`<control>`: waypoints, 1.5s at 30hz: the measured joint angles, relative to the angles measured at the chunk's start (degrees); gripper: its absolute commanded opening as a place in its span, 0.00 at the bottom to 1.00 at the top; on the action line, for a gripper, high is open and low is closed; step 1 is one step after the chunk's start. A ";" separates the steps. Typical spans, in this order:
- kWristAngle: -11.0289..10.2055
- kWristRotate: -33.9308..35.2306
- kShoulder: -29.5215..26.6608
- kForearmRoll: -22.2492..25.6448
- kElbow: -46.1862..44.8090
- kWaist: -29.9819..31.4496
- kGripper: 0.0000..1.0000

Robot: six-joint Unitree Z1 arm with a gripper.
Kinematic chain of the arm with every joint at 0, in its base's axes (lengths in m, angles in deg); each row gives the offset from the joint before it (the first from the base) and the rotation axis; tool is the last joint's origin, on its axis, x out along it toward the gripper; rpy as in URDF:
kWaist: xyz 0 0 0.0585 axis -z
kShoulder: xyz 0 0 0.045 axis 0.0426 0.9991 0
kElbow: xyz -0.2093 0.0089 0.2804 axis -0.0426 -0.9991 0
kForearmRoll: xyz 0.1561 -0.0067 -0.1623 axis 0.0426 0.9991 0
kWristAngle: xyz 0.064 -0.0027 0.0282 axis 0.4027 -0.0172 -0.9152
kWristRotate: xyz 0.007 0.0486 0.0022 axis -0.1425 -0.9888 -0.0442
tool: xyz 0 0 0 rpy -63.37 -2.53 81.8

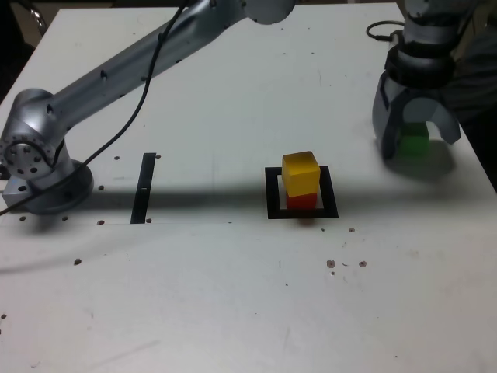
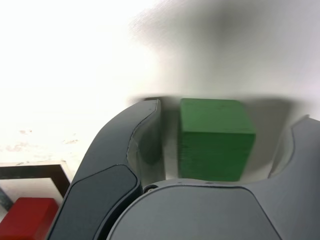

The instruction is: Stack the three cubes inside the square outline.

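At the right of the exterior view, the jaws (image 1: pixel 420 134) stand open around the green cube (image 1: pixel 413 140), gaps showing on both sides in the wrist view, so nothing is gripped. Right of centre, the yellow cube (image 1: pixel 300 172) sits atop the red cube (image 1: pixel 301 201) within the square outline (image 1: pixel 272 203), its faces turned slightly from the frame's sides. A black strip (image 1: pixel 143 189) lies left of centre on the table (image 1: pixel 178 295), its long axis running nearly up and down the frame. A cable (image 1: pixel 138 111) crosses the upper left. The cubes show no long axis.
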 measured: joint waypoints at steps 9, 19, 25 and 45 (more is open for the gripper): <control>-0.10 0.02 0.00 -0.59 0.35 0.01 0.26; 0.06 0.02 0.00 -0.49 0.35 0.07 0.26; 0.02 0.01 0.00 -0.38 0.41 0.21 0.26; -1.26 -0.88 -9.93 0.86 -8.05 5.37 0.26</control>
